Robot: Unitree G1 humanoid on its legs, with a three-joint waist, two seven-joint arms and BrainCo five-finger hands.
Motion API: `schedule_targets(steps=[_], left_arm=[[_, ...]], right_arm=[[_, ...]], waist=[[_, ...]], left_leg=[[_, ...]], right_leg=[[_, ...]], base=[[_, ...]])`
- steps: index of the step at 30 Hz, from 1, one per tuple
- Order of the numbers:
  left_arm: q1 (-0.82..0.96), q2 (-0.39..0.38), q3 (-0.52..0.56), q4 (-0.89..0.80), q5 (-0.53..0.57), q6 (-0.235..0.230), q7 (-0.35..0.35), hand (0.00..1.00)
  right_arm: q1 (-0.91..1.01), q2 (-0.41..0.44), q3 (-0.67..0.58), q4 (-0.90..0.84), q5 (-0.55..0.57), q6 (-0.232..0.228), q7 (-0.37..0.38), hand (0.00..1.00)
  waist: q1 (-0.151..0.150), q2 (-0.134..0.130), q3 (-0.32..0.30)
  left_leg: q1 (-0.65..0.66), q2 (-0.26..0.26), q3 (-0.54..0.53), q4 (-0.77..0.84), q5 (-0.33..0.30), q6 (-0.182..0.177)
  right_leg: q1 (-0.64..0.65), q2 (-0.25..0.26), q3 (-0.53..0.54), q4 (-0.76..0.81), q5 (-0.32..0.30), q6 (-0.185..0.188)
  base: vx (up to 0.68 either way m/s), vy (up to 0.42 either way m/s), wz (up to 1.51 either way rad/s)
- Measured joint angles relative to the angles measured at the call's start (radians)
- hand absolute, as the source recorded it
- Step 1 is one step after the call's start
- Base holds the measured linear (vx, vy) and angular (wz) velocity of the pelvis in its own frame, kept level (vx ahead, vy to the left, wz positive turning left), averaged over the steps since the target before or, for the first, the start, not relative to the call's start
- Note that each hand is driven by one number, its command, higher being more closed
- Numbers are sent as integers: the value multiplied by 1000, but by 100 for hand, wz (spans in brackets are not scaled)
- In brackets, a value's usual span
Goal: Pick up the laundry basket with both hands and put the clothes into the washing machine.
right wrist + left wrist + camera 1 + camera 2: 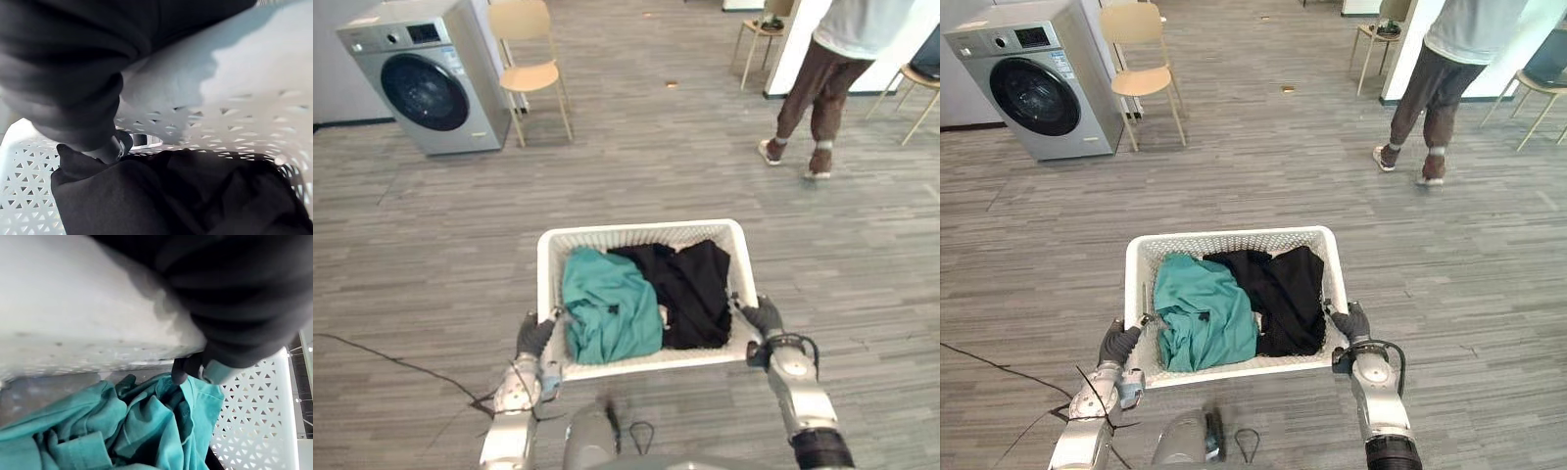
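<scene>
Left hand (536,336), right hand (763,317) each curled over white laundry basket (641,233) rim, lower centre. Risk — fingertip-only grip slips, basket tilts, teal garment (607,305) spills; washing machine (426,76) door, upper left, closed.

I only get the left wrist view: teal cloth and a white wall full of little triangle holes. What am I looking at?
Observer: That wall is one side of a white laundry basket. The left hand grips its left rim and the right hand grips its right rim.
Operator: Is the teal garment all that's in it?
Observer: No. A black garment lies beside the teal garment, on the robot's right side of the basket.
Operator: Where is the washer?
Observer: The washing machine stands far ahead on the left, with its round door shut.
</scene>
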Motion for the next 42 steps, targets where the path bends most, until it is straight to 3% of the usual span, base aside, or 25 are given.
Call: schedule_targets(steps=[1, 2, 3, 5, 6, 7, 8, 10, 11, 14, 16, 19, 20, 21, 22, 23, 26, 29, 32, 33, 34, 37, 40, 41, 42], left_arm=[[-5, 8, 5, -1, 0, 0, 1, 100], [-17, 12, 9, 0, 0, 2, 1, 100], [-15, 11, 9, -1, 0, 2, 1, 100], [1, 26, 11, -1, 0, 3, 2, 100], [6, 48, 13, -2, -1, 4, 5, 100], [6, 61, 15, -7, -1, 4, 9, 100], [15, 73, 18, -23, -1, 4, 14, 100], [41, 75, 19, -68, -1, 4, 23, 100], [41, 74, 19, -71, -1, 4, 22, 100], [30, 70, 16, -74, -1, 3, 20, 100], [25, 70, 15, -72, 1, 3, 4, 100], [24, 69, 13, -53, 10, 4, 0, 100], [27, 62, 9, -51, 14, 4, 0, 100], [36, 45, 8, -50, 19, 4, 1, 100], [41, 37, 9, -48, 19, 3, 2, 100], [36, 25, 12, -47, 19, 2, 4, 100], [35, 4, 9, -28, 18, 3, 4, 100], [25, 3, 0, -26, 18, 1, 2, 100], [-1, 0, 0, -26, 18, 0, 3, 100], [-1, -6, 0, -26, 18, 0, 3, 100], [-4, -2, 2, -19, 19, -2, 6, 100], [-3, 50, 9, -20, 19, -1, 10, 100], [5, 52, 10, -20, 19, -1, 12, 100], [41, 31, -10, -47, 20, 0, 7, 100], [41, 31, -10, -47, 20, 0, 7, 100]], right_arm=[[-2, 12, 2, 5, 0, -1, -2, 100], [-10, 19, 1, 14, 1, -3, -9, 100], [-10, 20, 1, 20, 1, -3, -11, 100], [-10, 33, 2, 34, 0, -3, -11, 100], [-18, 49, 1, 54, 0, -3, -11, 100], [-21, 59, 1, 60, -1, -3, -11, 100], [-22, 72, 3, 64, -1, -3, -10, 100], [-24, 81, 10, 64, -1, -8, -4, 100], [-24, 80, 10, 64, -1, -9, -3, 100], [-36, 70, 2, 63, 1, -15, 4, 100], [-33, 63, 2, 63, 2, -15, 5, 100], [-9, 58, 9, 63, 1, -15, 5, 100], [-4, 55, 9, 63, 1, -15, 5, 100], [-1, 38, 11, 63, 0, -15, 5, 100], [-2, 39, 14, 62, 0, -15, 5, 100], [-11, 28, 21, 61, 0, -18, 5, 100], [-4, 9, 20, 61, 2, -18, 3, 100], [-2, -3, 12, 57, 2, -24, -2, 100], [-3, -2, 4, 51, 4, -39, -10, 100], [-3, -4, 1, 50, 4, -45, -10, 100], [2, 13, 0, 55, 4, -47, -11, 100], [19, 67, -4, 51, 3, -49, -11, 100], [26, 76, -6, 51, 0, -49, -11, 100], [56, 65, 2, 49, -11, -49, -12, 100], [56, 65, 2, 49, -11, -49, -12, 100]], waist=[[-4, -22, -2], [-8, -29, 2], [-1, -29, 2], [16, -41, 8], [24, -51, 5], [23, -47, 8], [23, -47, 8], [19, -41, 10], [19, -41, 9], [7, -39, 8], [-14, -37, 9], [-17, -46, 3], [-24, -24, -4], [-27, 13, -23], [-23, 33, -36], [-6, 54, -45], [-1, 66, -37], [-9, 43, -25], [-8, 33, -19], [-8, 45, -25], [-6, 13, -26], [-26, -60, -33], [-25, -63, -35], [-35, -100, -79], [-35, -100, -79]], left_leg=[[-6, -19, -3, 25, -28, 7], [-35, -31, -27, 124, -114, 43], [-31, -33, -25, 148, -139, 47], [28, -43, 0, 186, -198, 77], [72, -55, 16, 192, -231, 87], [105, -61, 18, 184, -249, 90], [161, -73, 29, 146, -258, 91], [256, -93, 49, 59, -261, 86], [264, -95, 50, 51, -262, 85], [292, -99, 35, 22, -278, 59], [299, -79, -5, 51, -316, 23], [341, -53, -56, 132, -408, -42], [350, -21, -79, 159, -441, -66], [363, 34, -95, 169, -464, -97], [366, 57, -103, 192, -463, -105], [319, 109, -118, 297, -424, -114], [158, 200, -128, 661, -202, -63], [104, 185, -81, 659, -246, -57], [69, 139, -45, 359, -268, -61], [100, 105, -48, 129, -183, -61], [129, 68, -35, 77, -150, -75], [154, -15, -36, 24, -141, -58], [171, -42, -38, 4, -136, -49], [302, -78, -18, -346, 55, -74], [302, -78, -18, -346, 55, -74]], right_leg=[[4, -24, -6, 13, -17, 12], [-22, -59, -10, 136, -38, 42], [-44, -80, -4, 214, -47, 57], [-127, -161, 29, 513, -40, 79], [-191, -208, 42, 714, -11, 130], [-238, -235, 31, 844, -16, 121], [-289, -253, 17, 940, -43, 71], [-362, -247, -22, 880, -80, 13], [-371, -246, -28, 855, -85, 6], [-454, -217, -27, 516, -75, -14], [-477, -207, -32, 259, 28, -20], [-437, -195, -9, 220, 121, -38], [-429, -173, -1, 261, 153, -38], [-421, -128, -6, 298, 141, -33], [-420, -108, -11, 299, 119, -38], [-413, -67, -24, 303, 97, -59], [-290, -5, -27, 224, 83, -75], [-206, -10, -20, 152, 84, -74], [-163, -40, -18, 118, 91, -62], [-156, -47, -25, 109, 104, -31], [-135, -70, -18, 75, 111, -1], [-106, -130, -34, 29, 142, 24], [-97, -150, -33, 28, 155, 12], [-122, -128, -37, -4, 128, 21], [-122, -128, -37, -4, 128, 21]], base=[[608, 313, 41], [484, 275, 40], [577, 355, 31], [413, 248, 0], [354, 145, -2], [492, 154, -5], [387, 94, -9], [373, 68, -19], [351, 12, -12], [274, -66, 15], [293, -146, 45], [366, -275, 46], [371, -340, 50], [291, -243, 33], [421, -235, -3], [511, -283, -21], [410, -224, -19], [378, -96, -13], [290, 110, -10], [212, 197, -20], [214, 168, -16], [218, 178, 25], [89, 118, 21], [16, 34, 4], [0, 0, 0]])
